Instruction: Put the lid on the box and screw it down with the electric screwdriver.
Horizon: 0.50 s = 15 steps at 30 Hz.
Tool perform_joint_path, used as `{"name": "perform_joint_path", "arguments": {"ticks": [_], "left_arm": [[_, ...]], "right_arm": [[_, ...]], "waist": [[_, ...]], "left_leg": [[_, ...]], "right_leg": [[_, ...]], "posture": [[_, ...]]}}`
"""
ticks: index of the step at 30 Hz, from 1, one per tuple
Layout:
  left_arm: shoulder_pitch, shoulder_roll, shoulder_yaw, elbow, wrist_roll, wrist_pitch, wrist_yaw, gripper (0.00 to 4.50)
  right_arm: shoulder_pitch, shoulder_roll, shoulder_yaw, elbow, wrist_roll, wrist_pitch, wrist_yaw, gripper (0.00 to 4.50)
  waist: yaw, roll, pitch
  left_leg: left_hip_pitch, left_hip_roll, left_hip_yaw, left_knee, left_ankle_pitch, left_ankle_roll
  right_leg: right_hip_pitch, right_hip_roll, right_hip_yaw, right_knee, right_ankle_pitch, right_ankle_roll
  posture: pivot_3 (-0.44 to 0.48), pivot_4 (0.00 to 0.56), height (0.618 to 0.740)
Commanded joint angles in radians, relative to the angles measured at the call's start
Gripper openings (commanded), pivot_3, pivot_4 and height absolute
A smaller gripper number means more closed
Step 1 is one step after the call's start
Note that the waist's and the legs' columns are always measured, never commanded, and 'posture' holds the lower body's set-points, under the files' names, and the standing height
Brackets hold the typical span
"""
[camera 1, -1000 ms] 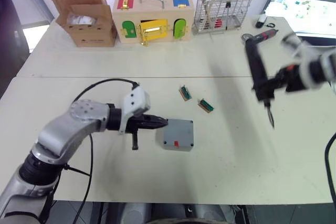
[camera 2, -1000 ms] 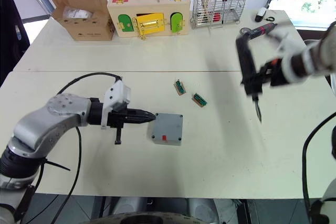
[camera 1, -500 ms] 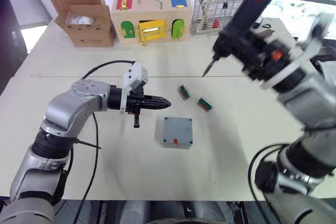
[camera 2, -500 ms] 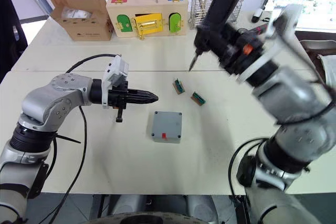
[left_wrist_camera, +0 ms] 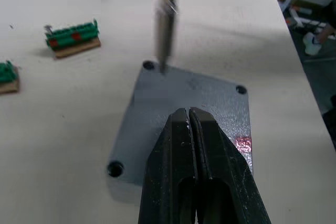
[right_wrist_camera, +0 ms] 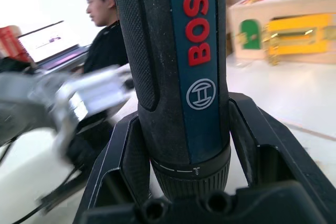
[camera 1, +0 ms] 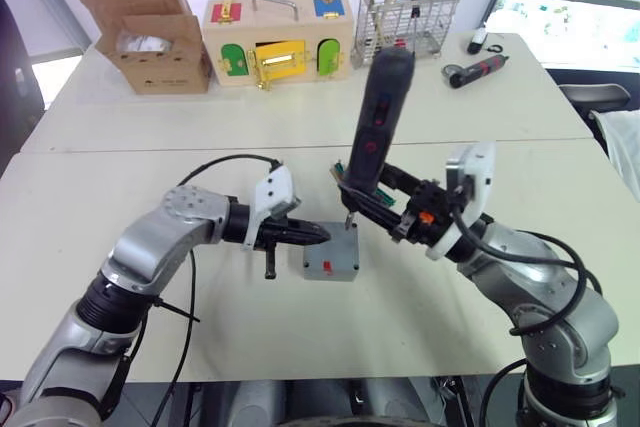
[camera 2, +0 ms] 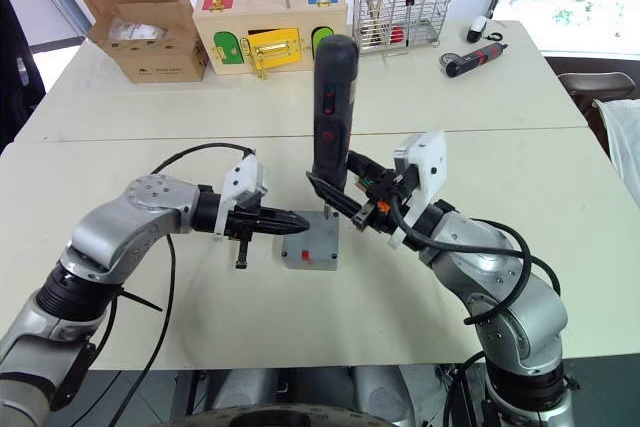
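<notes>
We now hold the straight black electric screwdriver with red markings (camera 2: 332,117) upright over the middle of the pale table (camera 2: 560,197), where half a second ago it was lifted high and tilted, its bit well clear of the work. The right gripper (camera 2: 345,197) is clamped around the lower part of its body, as the right wrist view shows plainly, with a finger (right_wrist_camera: 257,145) on either side of the barrel. The thin metal bit now comes down onto a far corner of the flat grey plastic lid (left_wrist_camera: 194,103), just beside the corner screw hole, or at it; we cannot tell whether it is seated in a screw.

The lid already lies flush on the small square grey plastic box (camera 1: 330,257), whose front wall carries a small red mark. Our left gripper (camera 1: 318,235) has come back in from where it hung beside the box, and its two black fingers, pressed together with nothing between them, now reach over the left edge of the lid; they seem to rest on it, though contact is not certain.

We judge that the lid step is done and the screwing is about to begin at this first corner. Two other corner holes are visible in the left wrist view. Two small green terminal blocks (left_wrist_camera: 73,38) lie near the box, apart from it.
</notes>
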Motion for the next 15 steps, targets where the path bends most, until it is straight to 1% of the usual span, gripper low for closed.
{"name": "perform_joint_path", "arguments": {"ticks": [1, 5, 15], "left_arm": [[0.007, 0.010, 0.002, -0.012, 0.032, -0.047, -0.006, 0.00], [0.023, 0.013, -0.021, 0.006, 0.075, -0.087, -0.019, 0.00], [0.047, 0.014, -0.042, 0.019, 0.120, -0.137, -0.043, 0.00]], "right_arm": [[-0.015, -0.009, -0.020, -0.025, -0.006, -0.058, 0.005, 1.83], [-0.011, -0.015, -0.023, -0.007, -0.004, -0.067, 0.006, 1.83], [0.023, -0.026, -0.017, -0.009, 0.031, -0.054, 0.015, 1.83]], "waist": [[0.000, 0.000, 0.000], [0.000, 0.000, 0.000], [0.004, 0.000, 0.000]], "left_leg": [[0.000, 0.000, 0.000, 0.000, 0.000, 0.000], [0.000, 0.000, 0.000, 0.000, 0.000, 0.000], [0.001, 0.000, 0.000, 0.000, -0.001, 0.001]], "right_leg": [[0.000, 0.000, 0.000, 0.000, 0.000, 0.000], [0.000, 0.000, 0.000, 0.000, 0.000, 0.000], [0.001, 0.000, 0.000, 0.000, 0.000, 0.000]], "posture": [[0.000, 0.150, 0.740], [0.000, 0.150, 0.740], [0.000, 0.150, 0.740]]}}
